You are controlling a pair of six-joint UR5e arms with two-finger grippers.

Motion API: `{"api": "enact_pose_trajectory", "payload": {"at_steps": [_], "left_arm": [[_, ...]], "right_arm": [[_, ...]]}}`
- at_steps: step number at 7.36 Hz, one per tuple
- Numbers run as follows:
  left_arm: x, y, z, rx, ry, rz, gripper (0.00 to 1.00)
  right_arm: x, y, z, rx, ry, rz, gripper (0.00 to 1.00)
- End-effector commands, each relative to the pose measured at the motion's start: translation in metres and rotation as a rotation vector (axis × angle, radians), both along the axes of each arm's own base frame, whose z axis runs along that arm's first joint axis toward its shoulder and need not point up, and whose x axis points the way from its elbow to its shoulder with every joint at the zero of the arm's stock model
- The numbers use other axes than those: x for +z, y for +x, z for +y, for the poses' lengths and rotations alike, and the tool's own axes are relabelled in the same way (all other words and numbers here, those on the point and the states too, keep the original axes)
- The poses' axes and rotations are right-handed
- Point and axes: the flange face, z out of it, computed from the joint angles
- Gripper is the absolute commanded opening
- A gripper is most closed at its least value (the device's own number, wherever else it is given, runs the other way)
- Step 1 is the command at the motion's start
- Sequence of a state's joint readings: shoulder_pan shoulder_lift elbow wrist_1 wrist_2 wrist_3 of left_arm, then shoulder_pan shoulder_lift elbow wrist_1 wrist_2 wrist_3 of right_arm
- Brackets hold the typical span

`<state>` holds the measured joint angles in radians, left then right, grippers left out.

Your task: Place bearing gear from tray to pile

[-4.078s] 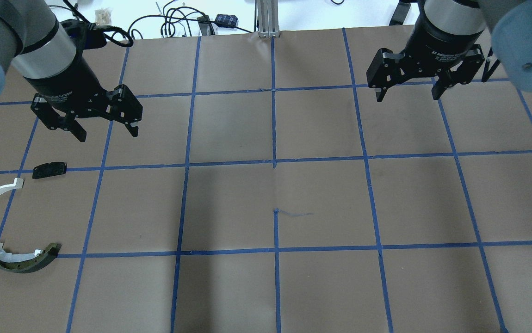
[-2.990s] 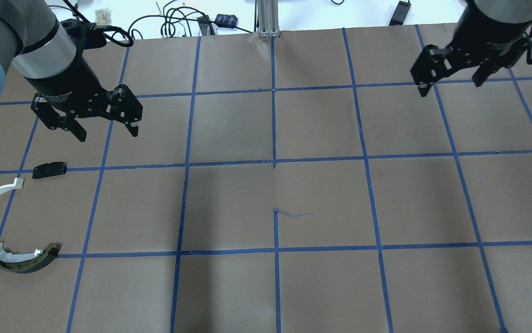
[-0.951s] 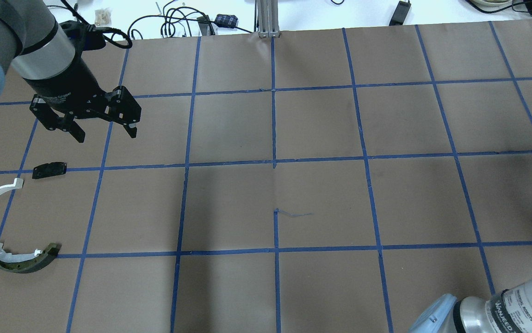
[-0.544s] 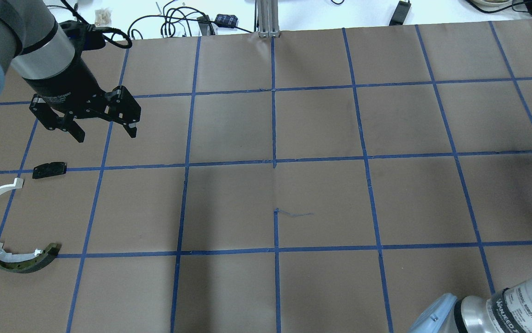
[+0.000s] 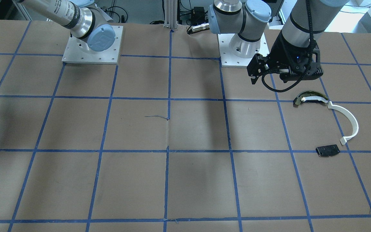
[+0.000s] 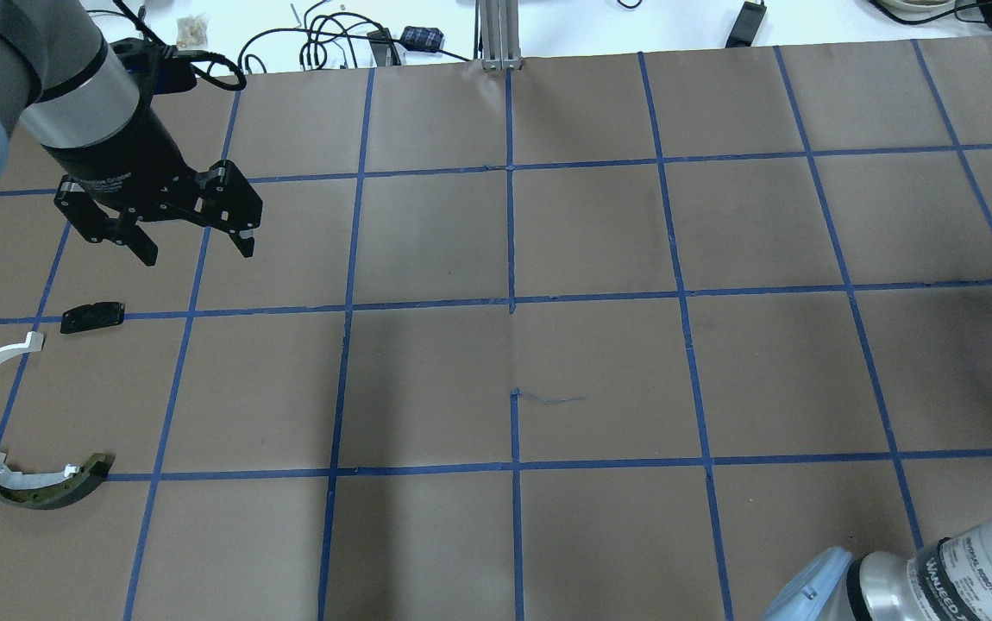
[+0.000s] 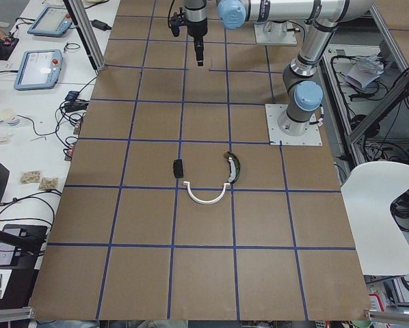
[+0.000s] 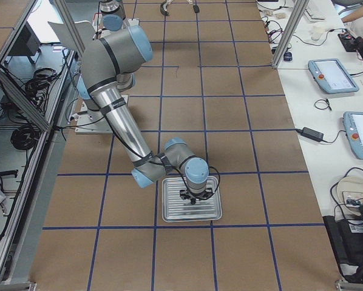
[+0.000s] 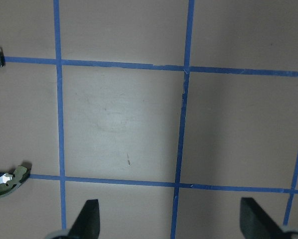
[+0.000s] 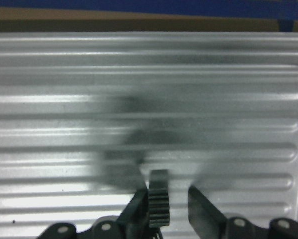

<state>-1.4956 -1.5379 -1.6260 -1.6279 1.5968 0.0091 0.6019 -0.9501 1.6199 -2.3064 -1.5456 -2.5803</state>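
At the bottom centre of the right wrist view, the bearing gear [image 10: 159,199] stands on edge on the tray [image 10: 214,99], flat faces toward the fingers of the part-open right end effector [image 10: 165,195]. One finger touches it, the other stands off, so nothing is gripped. The pile [image 6: 47,493] lies far off at the overhead view's lower left, below the empty, wide-open left end effector [image 6: 198,253].

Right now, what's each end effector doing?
Left end effector: open, empty.
Right end effector: open around the gear on the tray, not clamped.
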Motion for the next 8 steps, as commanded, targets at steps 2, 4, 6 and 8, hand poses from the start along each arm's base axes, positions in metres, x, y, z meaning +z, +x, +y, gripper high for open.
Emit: {"api": "enact_pose_trajectory", "payload": {"at_steps": [2,4,6,8], "left_arm": [[0.0,0.0,0.0,0.0,0.001,-0.003,1.0],[0.0,0.001,0.0,0.001,-0.001,-0.005,1.0],[0.001,0.002,0.0,0.003,-0.002,-0.005,1.0],[0.001,0.002,0.0,0.001,-0.002,-0.006,1.0]], "right_arm": [[0.001,0.0,0.001,-0.001,0.001,-0.001,0.27],[0.013,0.0,0.002,-0.005,0.005,0.015,0.21],[0.022,0.002,0.002,-0.008,0.0,0.017,0.21],[0.088,0.023,0.0,-0.035,-0.028,0.045,0.21]]}}
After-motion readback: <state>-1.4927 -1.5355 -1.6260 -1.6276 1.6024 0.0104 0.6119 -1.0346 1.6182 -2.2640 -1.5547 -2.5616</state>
